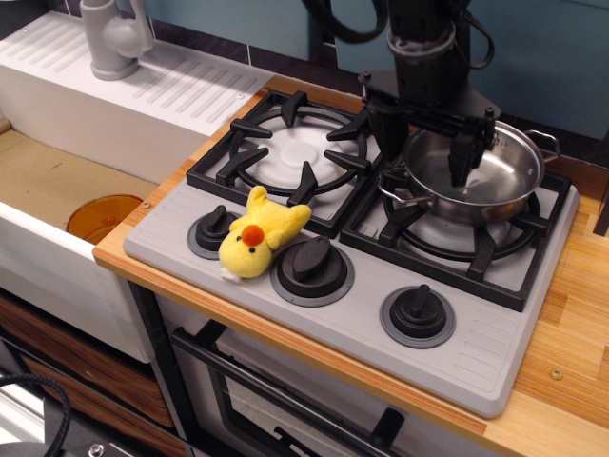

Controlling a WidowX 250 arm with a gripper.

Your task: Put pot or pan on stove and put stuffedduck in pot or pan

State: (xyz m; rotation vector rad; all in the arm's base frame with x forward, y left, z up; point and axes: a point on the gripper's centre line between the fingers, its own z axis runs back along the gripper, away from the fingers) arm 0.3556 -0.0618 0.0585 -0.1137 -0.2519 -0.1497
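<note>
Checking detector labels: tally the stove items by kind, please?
Burner grates: 2
Knobs: 3
Steel pan: 1
Plush duck: 1
Total: 7

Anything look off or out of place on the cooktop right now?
The pan sits off-centre on the right burner, shifted toward the back right. The claw straddles its left rim, one finger inside. The duck lies on its side across the knobs, not in the pan.
</note>
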